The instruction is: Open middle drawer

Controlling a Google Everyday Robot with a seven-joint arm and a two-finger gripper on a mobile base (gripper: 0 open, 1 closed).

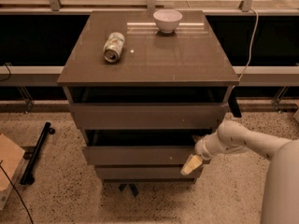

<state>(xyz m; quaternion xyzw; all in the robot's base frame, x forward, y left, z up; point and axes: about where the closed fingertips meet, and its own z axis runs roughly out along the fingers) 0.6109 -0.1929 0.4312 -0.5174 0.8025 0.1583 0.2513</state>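
The middle drawer [140,155] is the second of three grey-brown fronts on the cabinet. It stands pulled out a little, with a dark gap above its front panel. My gripper [192,164] comes in from the right on a white arm and sits at the right end of this drawer front, its cream fingertips [189,167] against the panel's lower right corner. The top drawer front [147,115] is above it and the lowest drawer front [145,173] is just below.
A tipped drink can [114,46] and a white bowl [167,20] sit on the cabinet top [187,59]. A black bar [37,150] and a cardboard box [9,164] lie on the speckled floor at the left. A cable [252,27] hangs at the right.
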